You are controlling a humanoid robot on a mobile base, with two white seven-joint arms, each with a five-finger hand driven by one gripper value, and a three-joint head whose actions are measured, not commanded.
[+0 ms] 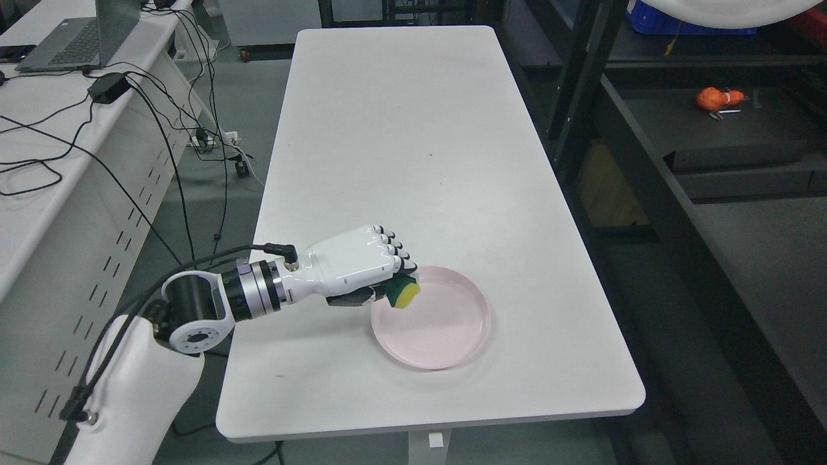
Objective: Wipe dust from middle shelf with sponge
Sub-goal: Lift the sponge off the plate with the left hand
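Observation:
My left hand (381, 278) reaches in from the lower left, its white fingers curled around a yellow and green sponge (404, 295). The sponge hangs over the left rim of a pink plate (446, 336) that lies on the white table (413, 148). I cannot tell whether the sponge touches the plate. A dark shelf unit (678, 194) stands to the right of the table, apart from the hand. My right arm does not show.
An orange object (717, 98) lies on a dark shelf board at the upper right. A side desk (39, 213) at the left carries a laptop (77, 39), a power brick and trailing cables. A gap of floor separates the table from the shelf.

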